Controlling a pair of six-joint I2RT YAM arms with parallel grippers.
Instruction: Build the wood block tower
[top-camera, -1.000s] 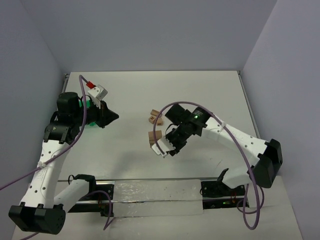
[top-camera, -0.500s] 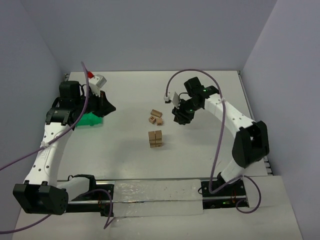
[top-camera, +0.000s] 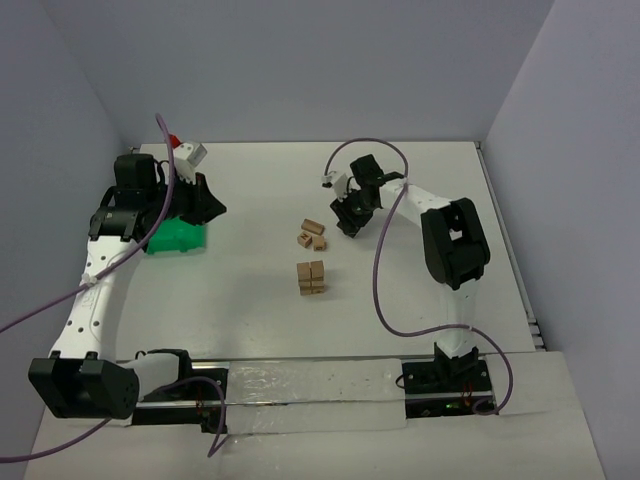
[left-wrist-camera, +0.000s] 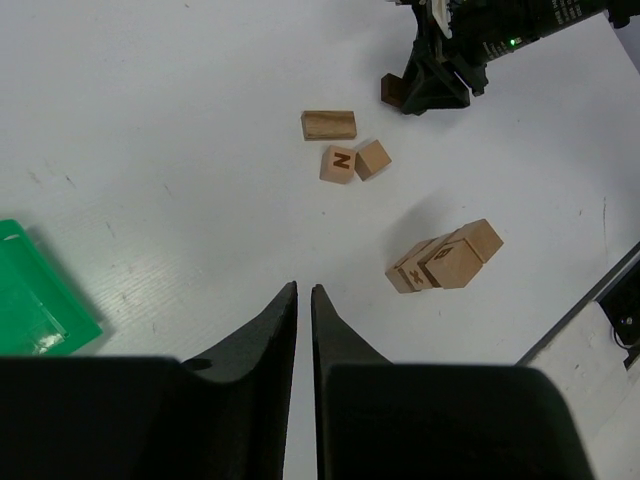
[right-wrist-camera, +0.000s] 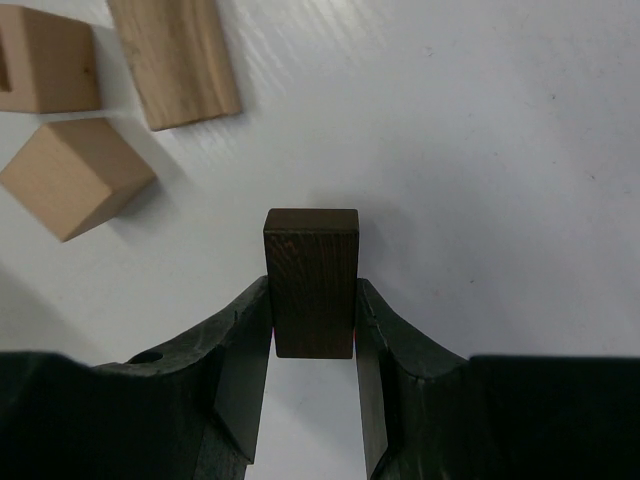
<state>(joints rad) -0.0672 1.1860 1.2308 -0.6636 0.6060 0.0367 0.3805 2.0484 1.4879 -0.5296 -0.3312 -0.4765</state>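
Right gripper (right-wrist-camera: 313, 288) clamped on a dark brown block (right-wrist-camera: 311, 262), your loose wood blocks (right-wrist-camera: 178, 60) near it at ten o'clock in the wrist view, apart from the fingers, tower (top-camera: 311, 277) at seven o'clock of it from above, well apart, left gripper (left-wrist-camera: 304, 297) nearly closed, a thin slit, empty.

Bare table (top-camera: 250, 245) at left centre separates bin (top-camera: 178, 238) from loose blocks (top-camera: 311, 234). Tower (top-camera: 311, 277) stands just below them. Right gripper (top-camera: 344, 222) with dark block (right-wrist-camera: 311, 270) crowds their right.
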